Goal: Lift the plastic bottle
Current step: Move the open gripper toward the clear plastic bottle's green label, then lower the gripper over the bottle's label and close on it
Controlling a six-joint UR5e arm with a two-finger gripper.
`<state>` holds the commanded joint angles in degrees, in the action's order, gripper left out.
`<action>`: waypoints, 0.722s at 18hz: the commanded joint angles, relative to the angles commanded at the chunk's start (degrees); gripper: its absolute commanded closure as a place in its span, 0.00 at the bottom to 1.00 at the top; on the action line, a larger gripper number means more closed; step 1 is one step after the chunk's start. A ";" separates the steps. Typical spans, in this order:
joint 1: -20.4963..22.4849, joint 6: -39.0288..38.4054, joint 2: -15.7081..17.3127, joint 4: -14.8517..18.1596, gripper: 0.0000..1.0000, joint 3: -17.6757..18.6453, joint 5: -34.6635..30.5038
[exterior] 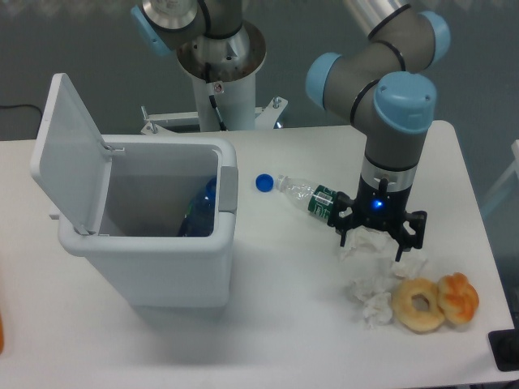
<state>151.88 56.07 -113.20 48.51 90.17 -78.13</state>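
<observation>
The plastic bottle [304, 194] lies on its side on the white table, clear with a green-and-white label band [323, 201], its capless neck pointing up-left toward a small blue cap [264, 183]. My gripper [374, 240] points straight down just right of the bottle's base end, with its black fingers [344, 235] spread apart. It is open and high over crumpled white paper [366, 241]. The bottle's base is partly hidden behind the gripper's left finger. The gripper is beside the bottle, not around it.
A white bin [146, 243] with its lid raised stands at the left, with a blue bottle [201, 212] inside. More crumpled paper [375, 301], a doughnut [419, 305] and an orange pastry [459, 298] lie at the front right. A black object [504, 350] sits at the right corner.
</observation>
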 joint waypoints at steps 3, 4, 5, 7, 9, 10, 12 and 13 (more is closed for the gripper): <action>0.26 9.10 0.26 0.18 0.00 1.49 -0.18; 0.26 12.80 0.35 0.53 0.00 1.84 -0.44; 0.17 15.79 0.44 0.79 0.00 2.98 -0.61; 0.09 21.77 0.53 0.79 0.00 5.00 -0.97; 0.00 26.96 0.53 0.88 0.00 6.06 -0.79; 0.00 28.99 0.53 0.97 0.00 6.41 -0.88; -0.09 32.42 0.61 1.40 0.00 7.73 -1.05; -0.18 33.91 0.88 2.63 0.00 8.61 -1.32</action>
<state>151.70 89.98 -112.33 51.14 98.78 -79.45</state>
